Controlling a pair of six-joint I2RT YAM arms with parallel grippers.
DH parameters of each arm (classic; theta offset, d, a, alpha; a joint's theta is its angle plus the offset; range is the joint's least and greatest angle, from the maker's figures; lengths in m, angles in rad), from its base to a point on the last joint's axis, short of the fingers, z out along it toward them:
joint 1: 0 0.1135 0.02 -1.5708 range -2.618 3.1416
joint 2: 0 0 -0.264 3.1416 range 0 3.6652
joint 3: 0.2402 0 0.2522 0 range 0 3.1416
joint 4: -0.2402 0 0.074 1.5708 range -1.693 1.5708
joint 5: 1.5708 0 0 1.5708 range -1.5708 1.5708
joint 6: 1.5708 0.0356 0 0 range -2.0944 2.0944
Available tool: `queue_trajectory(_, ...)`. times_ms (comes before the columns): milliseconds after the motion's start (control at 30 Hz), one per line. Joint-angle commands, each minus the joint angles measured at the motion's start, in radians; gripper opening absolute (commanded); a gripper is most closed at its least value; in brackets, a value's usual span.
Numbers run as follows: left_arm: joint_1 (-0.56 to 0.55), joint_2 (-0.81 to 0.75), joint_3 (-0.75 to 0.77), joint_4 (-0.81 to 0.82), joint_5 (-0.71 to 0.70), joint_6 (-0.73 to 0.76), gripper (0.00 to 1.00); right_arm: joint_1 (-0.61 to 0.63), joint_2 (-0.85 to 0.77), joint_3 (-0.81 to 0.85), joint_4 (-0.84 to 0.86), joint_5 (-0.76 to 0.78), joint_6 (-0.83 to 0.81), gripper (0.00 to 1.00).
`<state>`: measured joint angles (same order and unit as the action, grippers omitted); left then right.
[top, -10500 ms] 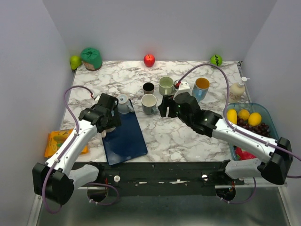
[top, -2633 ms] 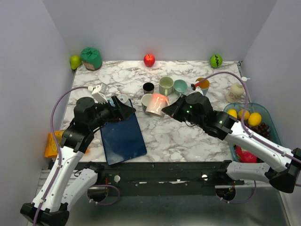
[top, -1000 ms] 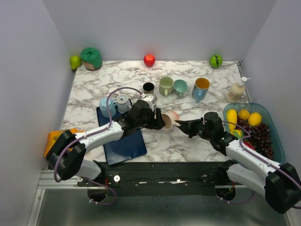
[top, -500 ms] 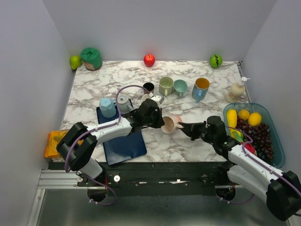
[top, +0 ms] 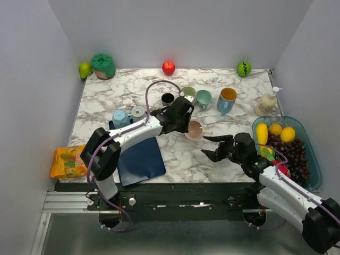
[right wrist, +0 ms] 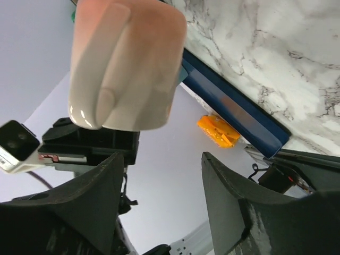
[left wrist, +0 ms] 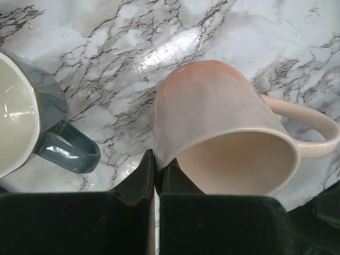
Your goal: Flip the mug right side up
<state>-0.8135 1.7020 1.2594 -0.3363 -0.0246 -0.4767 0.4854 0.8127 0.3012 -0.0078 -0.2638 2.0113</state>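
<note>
With left fingers (left wrist: 153, 175) clamped on the pink mug's (top: 194, 129) rim, mouth tilted upward near the tabletop's (top: 106, 101) middle, roll fully upright, lower gently, seat the base flat clear of the teal mug (left wrist: 21, 127), then release. Hold right fingers (top: 207, 147), spread apart and empty, off the handle.

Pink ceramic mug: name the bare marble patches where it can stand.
Free: back-left marble tabletop between the green wrapped bundle and the red apple; front strip between the navy cutting board and the right gripper. Crowded: around the teal mug mid-back.
</note>
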Motion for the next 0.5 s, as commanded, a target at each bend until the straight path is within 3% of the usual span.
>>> queue_trajectory(0, -0.003, 0.085, 0.141, -0.147, -0.07, 0.055, 0.0, 0.007, -0.029, 0.036, -0.144, 0.037, 0.021, 0.68)
queue_trajectory(167, -0.003, 0.183, 0.288, -0.289, -0.081, 0.062, 0.0, 0.007, -0.032, 0.105, -0.328, 0.08, -0.144, 0.68)
queue_trajectory(467, 0.002, 0.352, 0.535, -0.498, -0.15, 0.112, 0.0, 0.007, -0.041, 0.147, -0.431, 0.139, -0.305, 0.74)
